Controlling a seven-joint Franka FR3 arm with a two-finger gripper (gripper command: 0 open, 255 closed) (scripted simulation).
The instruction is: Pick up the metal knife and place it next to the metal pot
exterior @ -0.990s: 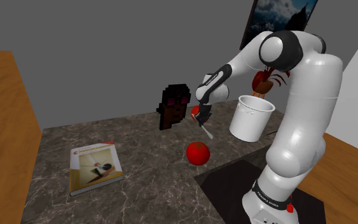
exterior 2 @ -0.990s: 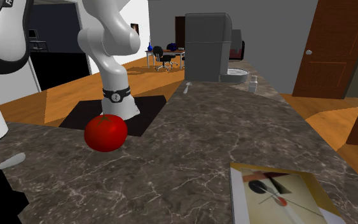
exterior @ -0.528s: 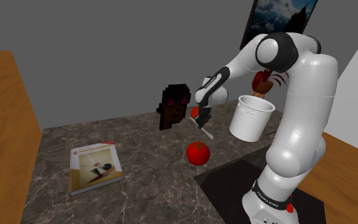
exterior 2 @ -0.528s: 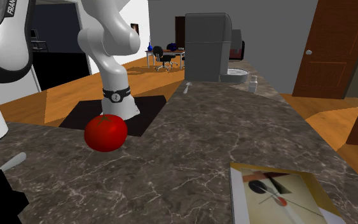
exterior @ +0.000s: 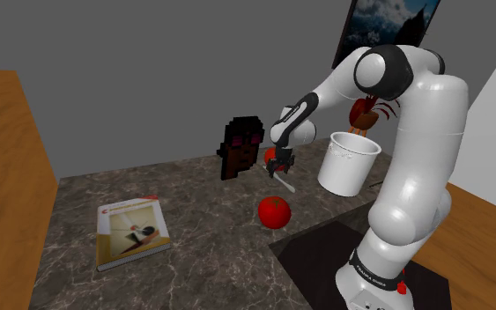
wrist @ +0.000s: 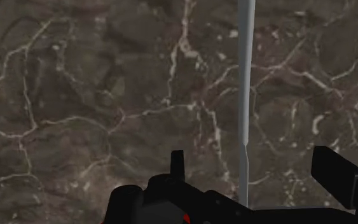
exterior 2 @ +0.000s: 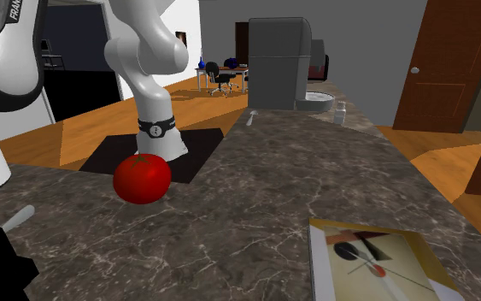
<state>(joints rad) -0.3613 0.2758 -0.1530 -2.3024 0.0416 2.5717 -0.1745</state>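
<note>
Gripper (exterior: 278,165): all-black, two fingers, pointing down at the tabletop (exterior: 202,207). In the wrist view the gripper (wrist: 252,154) has its fingers (wrist: 329,167) standing well apart, clasping nothing. Knife (wrist: 245,95): slim, pale grey, running lengthwise between the fingers with a gap on either side, seen against dark veined marble. In the shoulder view the knife (exterior: 285,181) slants just beneath the gripper, near the pot (exterior: 350,163) on its left side and not touching it. The second exterior view catches the knife (exterior 2: 16,219) at its left edge. Pot: drawn white, upright. Tomato (exterior: 274,212): red, on the tabletop, nearer the camera than the knife. Blocky dark head figure (exterior: 241,147): to the left of the gripper in the shoulder view, by the wall. Book (exterior: 131,231): flat, well apart, towards the shoulder view's left.
</note>
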